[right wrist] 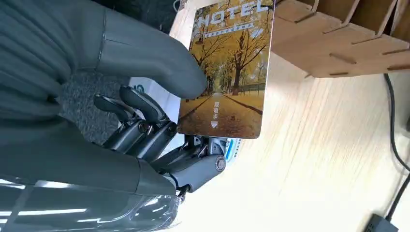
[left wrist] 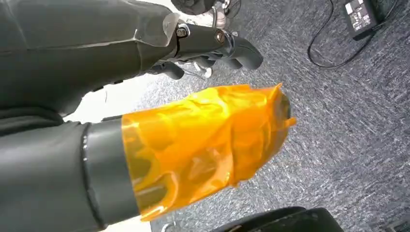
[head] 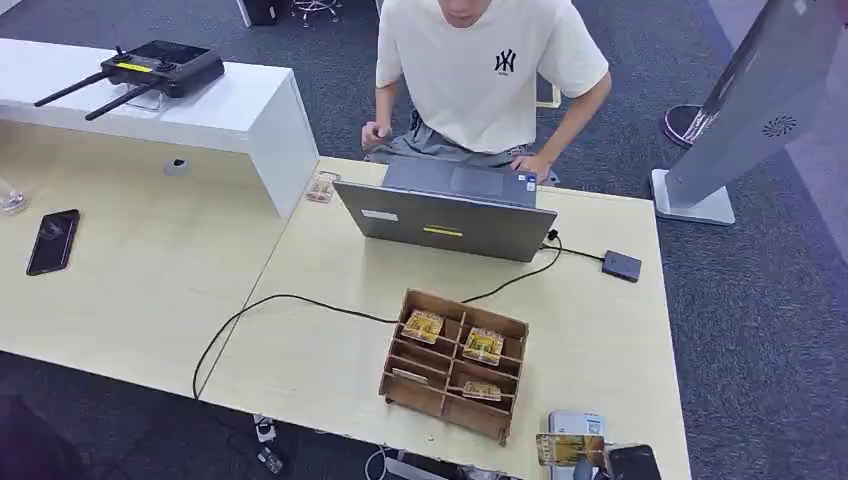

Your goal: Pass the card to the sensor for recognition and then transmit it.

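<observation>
- The right hand (right wrist: 145,121) sits at the desk's (head: 600,340) near edge, about five o'clock from the wooden card rack (head: 452,362), with bare desktop stretching away toward the small black box (head: 621,265).
- Its thumb and fingers (right wrist: 140,108) pinch the hotel card (right wrist: 227,67) upright, just over the white sensor (head: 576,422).
- The left hand (left wrist: 212,46) hangs over carpet, fingers curled, holding nothing.
</observation>
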Action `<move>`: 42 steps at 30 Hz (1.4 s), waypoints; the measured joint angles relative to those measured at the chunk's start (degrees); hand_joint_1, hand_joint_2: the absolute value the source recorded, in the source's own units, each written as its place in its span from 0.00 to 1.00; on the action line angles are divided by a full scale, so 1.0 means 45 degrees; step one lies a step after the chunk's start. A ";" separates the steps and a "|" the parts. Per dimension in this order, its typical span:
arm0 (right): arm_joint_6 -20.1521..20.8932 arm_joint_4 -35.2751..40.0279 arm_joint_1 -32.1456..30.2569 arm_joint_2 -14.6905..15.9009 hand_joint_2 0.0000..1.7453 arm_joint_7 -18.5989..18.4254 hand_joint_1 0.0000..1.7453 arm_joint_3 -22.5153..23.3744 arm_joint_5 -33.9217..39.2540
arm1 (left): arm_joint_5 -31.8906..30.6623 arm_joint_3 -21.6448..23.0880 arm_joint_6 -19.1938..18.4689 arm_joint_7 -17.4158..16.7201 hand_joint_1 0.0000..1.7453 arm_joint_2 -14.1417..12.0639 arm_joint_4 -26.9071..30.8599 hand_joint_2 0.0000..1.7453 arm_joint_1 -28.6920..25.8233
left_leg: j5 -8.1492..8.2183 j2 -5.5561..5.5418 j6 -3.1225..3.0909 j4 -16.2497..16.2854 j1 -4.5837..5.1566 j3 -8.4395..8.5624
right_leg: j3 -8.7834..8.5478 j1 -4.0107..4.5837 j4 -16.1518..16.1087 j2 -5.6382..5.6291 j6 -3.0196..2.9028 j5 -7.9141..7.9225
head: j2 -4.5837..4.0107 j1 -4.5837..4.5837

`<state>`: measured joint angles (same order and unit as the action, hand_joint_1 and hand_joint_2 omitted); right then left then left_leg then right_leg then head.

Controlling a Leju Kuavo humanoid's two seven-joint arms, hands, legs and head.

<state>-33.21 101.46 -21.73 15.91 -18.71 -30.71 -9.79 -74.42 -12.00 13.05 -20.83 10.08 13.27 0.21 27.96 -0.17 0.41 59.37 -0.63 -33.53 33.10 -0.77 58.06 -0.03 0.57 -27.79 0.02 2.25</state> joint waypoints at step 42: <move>0.3707 -0.2526 0.0554 -0.1865 1.00 -0.0079 1.00 0.4415 -0.1710 | -0.0219 -0.0010 -0.0039 -0.0287 0.00 0.0010 -0.0019 0.00 0.0010 | 0.0000 0.0000 0.0000 0.0001 0.0000 0.0004 | -0.0004 0.0000 0.0000 -0.0002 0.0000 0.0000 | 0.0000 -0.0005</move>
<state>-16.52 90.09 -19.24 7.52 -19.06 -10.84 -17.49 -75.41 -12.04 12.87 -22.12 10.12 13.18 0.25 27.96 -0.17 0.41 59.38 -0.63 -33.51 33.08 -0.77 58.06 -0.04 0.57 -27.79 0.02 2.23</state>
